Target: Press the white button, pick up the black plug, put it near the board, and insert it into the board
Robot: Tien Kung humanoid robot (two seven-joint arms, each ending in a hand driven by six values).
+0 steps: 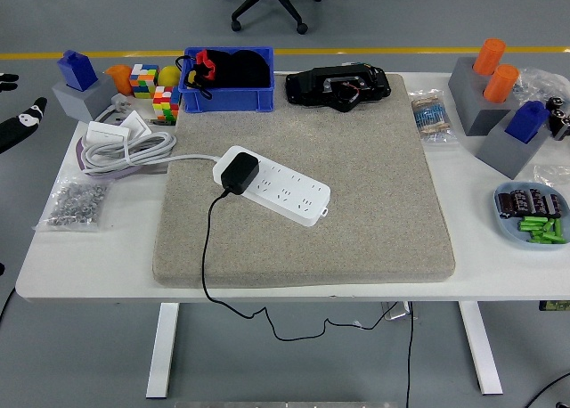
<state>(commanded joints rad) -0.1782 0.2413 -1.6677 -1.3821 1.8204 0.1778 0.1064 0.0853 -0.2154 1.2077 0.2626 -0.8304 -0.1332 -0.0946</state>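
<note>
One black plug (240, 173) sits seated in the left end of one white power board (272, 184), which lies slantwise on the grey felt mat (356, 221) a little left of the mat's middle. The plug's black cable (208, 248) runs toward 6 o'clock, over the mat's near edge and below the white table (89, 265). The white button cannot be made out on the board.

At 9 o'clock from the board lies one coil of white cable (125, 147), with one bag of small metal parts (75, 203) nearer the table's front. At 11 o'clock stands one blue bin (227, 80); left of it are two colour-cube puzzles (153, 89). At 1 o'clock rests one black device (338, 86). Far toward 3 o'clock are two grey blocks (503, 127), carrying two orange cylinders (492, 68), and one blue dish (532, 214).

The left hand (20, 123) shows only partly at the left edge, off the table; how its fingers stand I cannot tell.
</note>
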